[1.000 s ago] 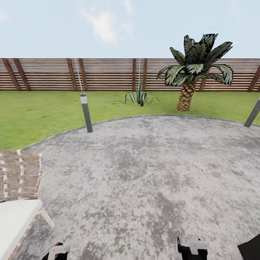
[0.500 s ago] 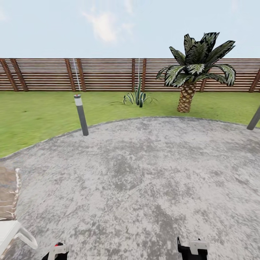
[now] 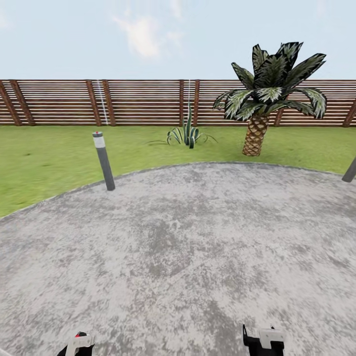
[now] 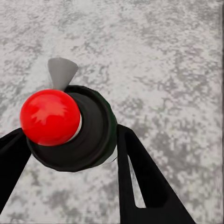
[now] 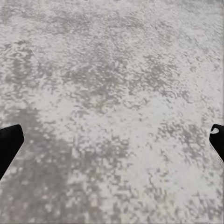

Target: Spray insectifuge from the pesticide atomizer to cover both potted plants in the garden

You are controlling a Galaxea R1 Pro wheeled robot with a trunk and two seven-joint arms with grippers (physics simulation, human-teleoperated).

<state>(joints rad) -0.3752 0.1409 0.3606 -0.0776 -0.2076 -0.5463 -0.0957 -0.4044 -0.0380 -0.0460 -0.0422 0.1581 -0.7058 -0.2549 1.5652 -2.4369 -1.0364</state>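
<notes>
The left gripper (image 4: 70,154) is pinching the pesticide atomizer (image 4: 88,135), its two black fingers (image 4: 140,182) pressing against opposite sides of the dark round body. In the left wrist view the bottle is showing end on, its long axis running along the fingers, red top (image 4: 50,116) facing the camera and pale grey nozzle (image 4: 60,72) sticking out sideways over the grey paved patio (image 3: 198,257). In the head view a grey bollard (image 3: 104,160) is standing at the patio's edge on the lawn (image 3: 44,158), a spiky green plant (image 3: 187,134) and a palm (image 3: 269,94) further right, before the wooden fence (image 3: 143,101). The right gripper (image 5: 112,144) is hanging over bare paving, its fingers (image 5: 9,144) spread wide and holding nothing.
</notes>
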